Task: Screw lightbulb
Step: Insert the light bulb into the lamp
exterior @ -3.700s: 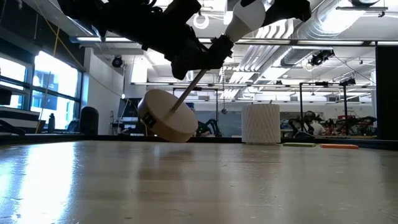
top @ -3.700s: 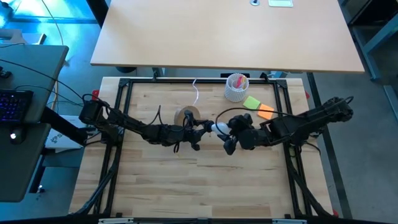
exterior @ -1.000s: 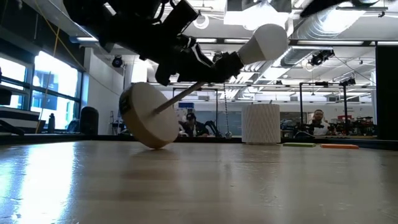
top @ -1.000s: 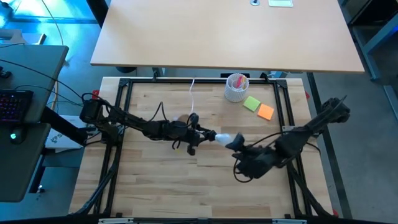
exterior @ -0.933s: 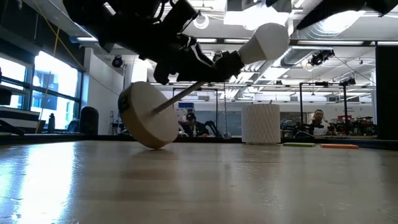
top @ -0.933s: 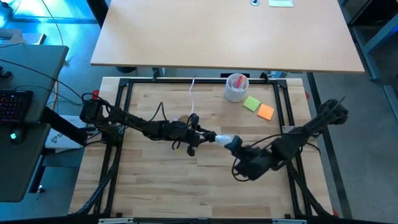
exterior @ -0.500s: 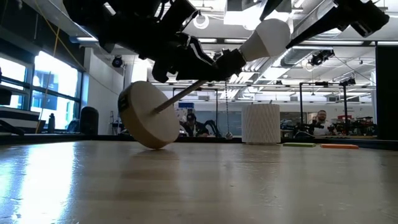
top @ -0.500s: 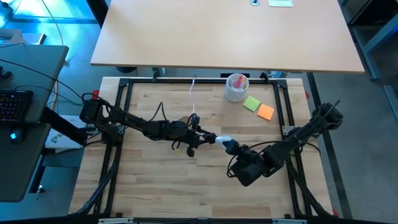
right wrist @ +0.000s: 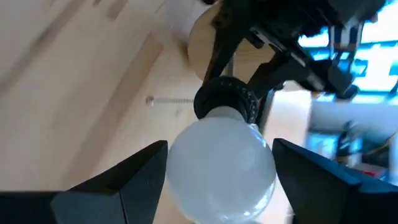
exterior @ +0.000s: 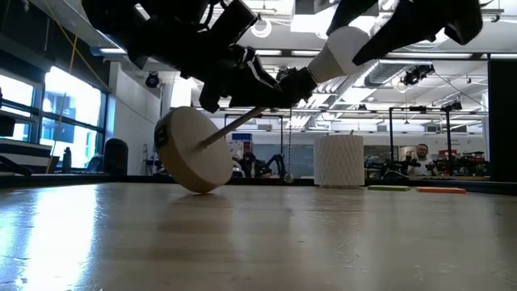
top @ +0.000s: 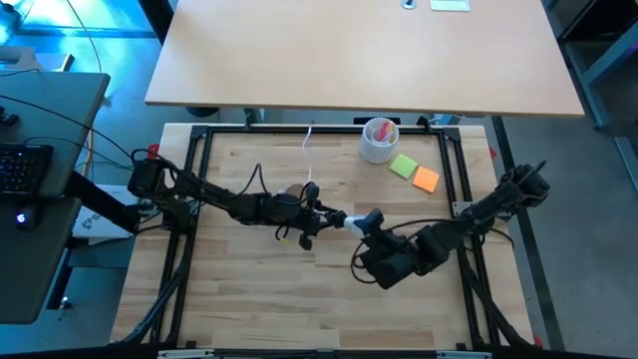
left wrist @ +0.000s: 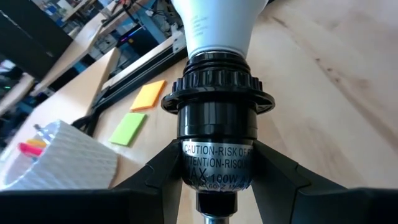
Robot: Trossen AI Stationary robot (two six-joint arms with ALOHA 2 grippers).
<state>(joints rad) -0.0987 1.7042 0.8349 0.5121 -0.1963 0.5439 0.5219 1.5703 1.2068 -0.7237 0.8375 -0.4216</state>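
Room: a workshop hall with ceiling pipes and racks behind the wooden table [top: 299,289]; a person [exterior: 420,158] stands far off at the back.
Left arm: comes in from the table's left edge, and the left gripper [top: 321,215] sits near the middle, its jaws pinching the black socket [left wrist: 216,140] from both sides.
Stand: the wooden disc [exterior: 194,151] is tipped up on its edge, its rod slanting up to the socket.
Cord: a white cable [top: 308,145] trails from the stand toward the far edge.
Lightbulb [exterior: 346,45]: held off the table in the middle, its base seated in the socket, between the two grippers.
Bulb axis: tilted, long axis running left to right, round end up and toward the right arm.
Right gripper [top: 367,221]: fingers [right wrist: 122,180] spread to either side of the round glass; I cannot tell if they touch it.
In the way: the right gripper hides most of the bulb from above.
Far right: a white perforated cup [top: 379,141] with pink contents, then a green note [top: 403,165] and an orange note [top: 426,179], well apart from the bulb.
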